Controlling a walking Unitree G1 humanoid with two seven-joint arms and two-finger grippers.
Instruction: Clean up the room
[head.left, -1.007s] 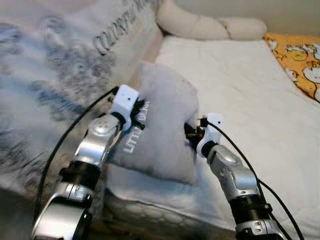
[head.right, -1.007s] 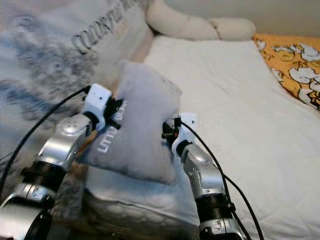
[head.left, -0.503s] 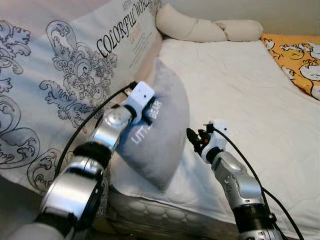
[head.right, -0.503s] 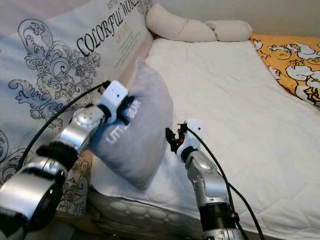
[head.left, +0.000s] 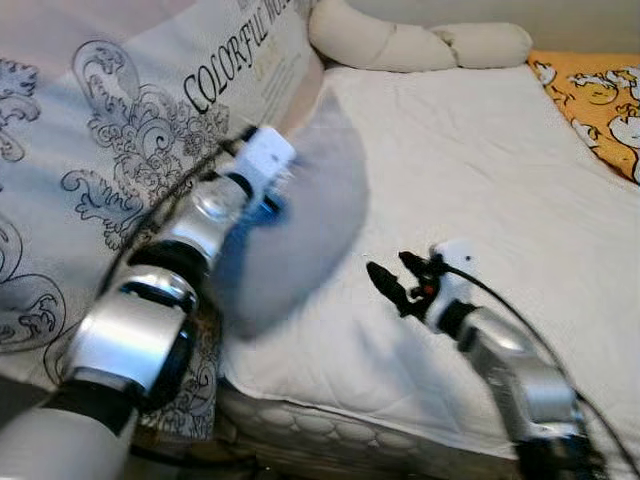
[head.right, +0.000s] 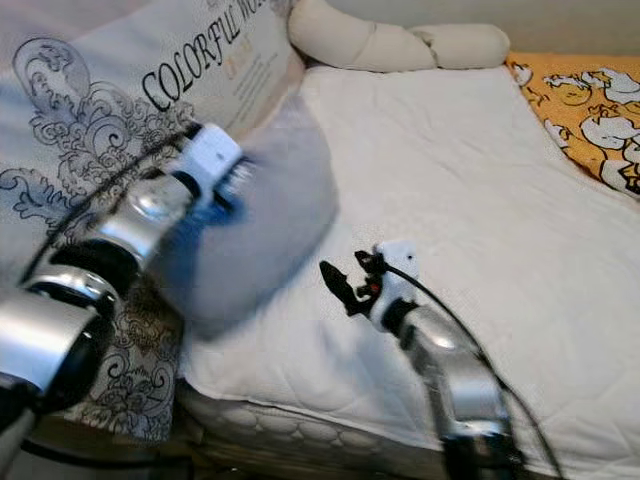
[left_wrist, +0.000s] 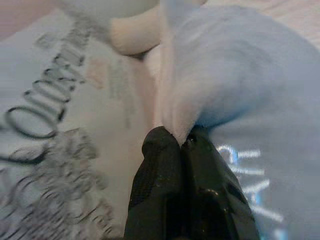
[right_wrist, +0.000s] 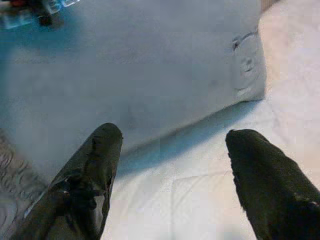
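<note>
Left gripper (left_wrist: 182, 142) was clamped on the edge of the grey pillow (head.left: 300, 215), fingers pinched tight on a fold of the fabric next to the white lettering. Pillow was at the left edge of the bed (head.left: 480, 180), up against the big printed cushion (head.left: 130, 130) with the "COLORFUL" text and scroll pattern. Head views were blurred around the left arm and the pillow, so I couldn't tell whether the pillow's lower end rested on the mattress or was lifted off it.

Right gripper (head.left: 392, 282) was released, both fingers spread wide, holding nothing. It hung well above the white quilted mattress cover, near the pillow's right side but apart from it. In the right wrist view its fingers (right_wrist: 90, 170) framed the pillow's grey face and a bit of mattress below it.

At the head of the bed a long cream bolster (head.left: 420, 40) lay across the top of the mattress. An orange blanket (head.left: 600, 95) with a white cartoon print covered the far right side of the bed.
</note>
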